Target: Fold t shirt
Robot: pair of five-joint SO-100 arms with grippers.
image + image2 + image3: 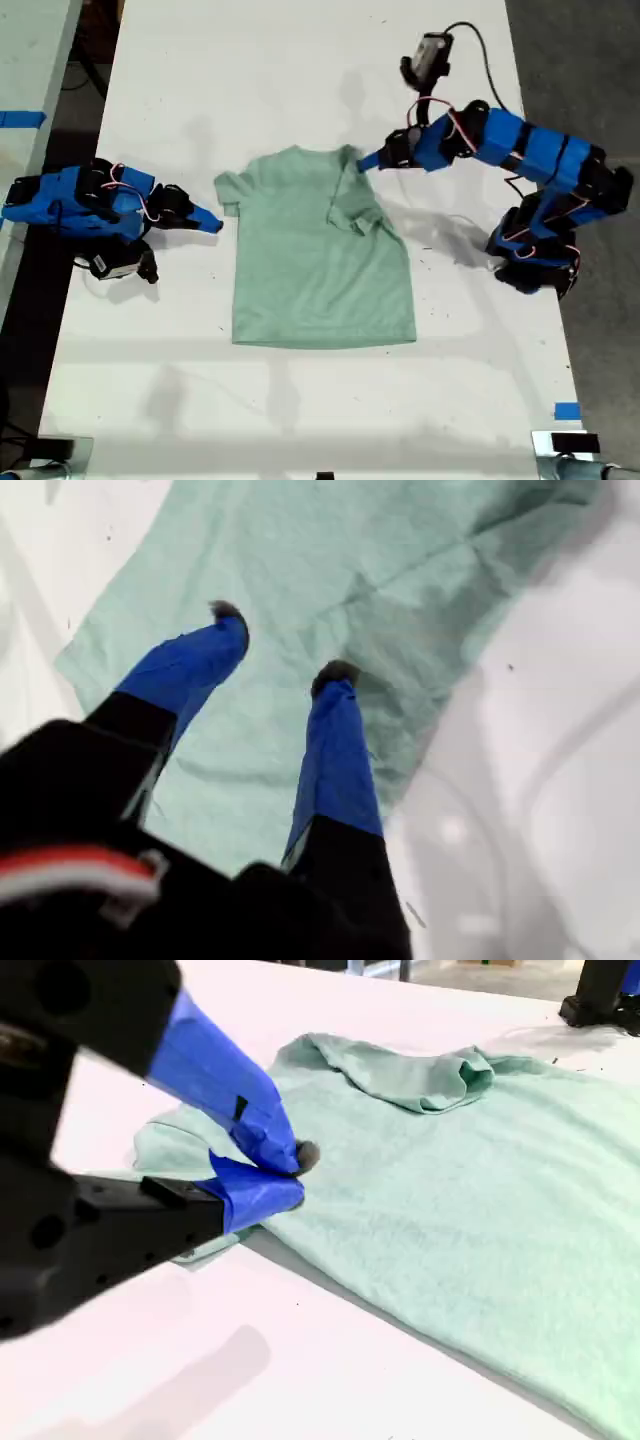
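One t shirt [320, 270] is lying flat mid-table, long axis running collar to hem. My first gripper [282, 650] is hovering spread over its folded sleeve. My second gripper [290, 1175], clenched and empty, is waiting beside the unfolded sleeve.

You are looking at a robotics lab or test workspace, not a home. A long white bench [300, 80] fills the exterior view, bare of household clutter, with two blue arms seated on it near its side edges. Loose cabling [480, 45] loops from a small camera module [432, 52] on one arm. Strips of blue tape [566, 411] mark the bench near its front corner on the exterior view's right, and more tape sits on a second white surface [25, 70] past the bench's far side edge. Grey floor [580, 70] shows beyond the bench.
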